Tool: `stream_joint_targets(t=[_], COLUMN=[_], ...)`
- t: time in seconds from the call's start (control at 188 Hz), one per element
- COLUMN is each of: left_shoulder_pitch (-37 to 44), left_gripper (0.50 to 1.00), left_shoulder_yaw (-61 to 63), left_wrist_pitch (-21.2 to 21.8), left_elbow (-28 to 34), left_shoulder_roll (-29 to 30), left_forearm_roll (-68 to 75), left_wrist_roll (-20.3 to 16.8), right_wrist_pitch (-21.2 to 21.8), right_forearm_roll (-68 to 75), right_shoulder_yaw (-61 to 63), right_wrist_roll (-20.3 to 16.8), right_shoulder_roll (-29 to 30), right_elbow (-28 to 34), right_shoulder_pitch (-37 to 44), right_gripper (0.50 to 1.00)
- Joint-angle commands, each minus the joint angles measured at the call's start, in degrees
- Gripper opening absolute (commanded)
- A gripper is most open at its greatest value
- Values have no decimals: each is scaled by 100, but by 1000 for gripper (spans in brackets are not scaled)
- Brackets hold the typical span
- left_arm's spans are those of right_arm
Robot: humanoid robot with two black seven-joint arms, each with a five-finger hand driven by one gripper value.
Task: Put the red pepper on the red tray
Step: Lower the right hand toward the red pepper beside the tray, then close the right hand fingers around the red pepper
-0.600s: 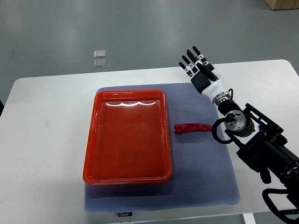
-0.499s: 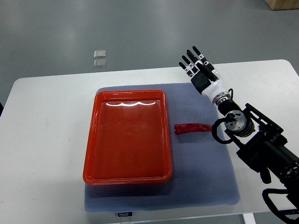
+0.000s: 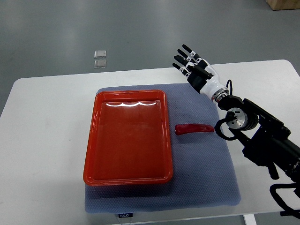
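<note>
A: Start from the left. What's there?

B: Bare white table [image 3: 47, 140], then a blue-grey mat [image 3: 201, 178] laid over its middle. The red tray [image 3: 92, 140] sits on the left part of the mat, long side running away from the robot, and nothing lies in it. No left arm shows at all.

A: And the red pepper [image 3: 194, 128]?

B: Just right of the tray, on the mat, close to the tray's right rim but not touching it. It lies flat and crosswise, its thicker end toward the tray. My guess is the mat is there to stop things sliding.

A: The hand?

B: The right hand [image 3: 193, 68] is at the far edge of the mat, beyond the pepper and well apart from it. Its fingers [image 3: 180, 58] are spread and straight, pointing up and left, holding nothing. The arm [image 3: 262, 140] comes in from the lower right corner.

A: So the job hasn't started?

B: I'd judge it is at the reaching stage. The hand looks opened ready for a grasp, but it has to come back toward the robot and down to the pepper. After that it's a short carry left over the rim.

A: Any risk?

B: The pepper is thin and low, so the fingers may scrape the mat.
</note>
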Motion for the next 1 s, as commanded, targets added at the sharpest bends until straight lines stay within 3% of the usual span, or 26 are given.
stream_joint_targets(t=[0.0, 0.175, 0.239, 0.244, 0.42, 0.994], left_shoulder_pitch=[1, 1, 1, -8, -8, -17], left_gripper=[1000, 1000, 1000, 1000, 1000, 1000], left_shoulder_yaw=[-5, -14, -5, -14, -5, -5], left_wrist_pitch=[0, -9, -9, -9, -18, -18], left_elbow=[0, -17, -17, -17, -26, 0], left_shoulder_roll=[0, 0, 0, 0, 0, 0], left_forearm_roll=[-2, -2, -2, 7, -2, -2], left_wrist_roll=[0, 0, 0, 0, 27, 44], right_wrist_pitch=[56, 153, 171, 240, 223, -1069], right_forearm_roll=[-1503, -3279, -3306, -3367, -3411, -3552], right_shoulder_yaw=[-952, -3149, -3265, -3769, -4108, -4179], right_wrist_roll=[-94, -569, -595, -717, -815, -789], right_shoulder_roll=[-719, -2275, -2346, -2668, -3374, -3049], right_elbow=[294, 1920, 2000, 2383, 3450, 3257], right_shoulder_pitch=[481, 1466, 1502, 1615, 1554, 939], right_gripper=[909, 909, 909, 909, 909, 903])
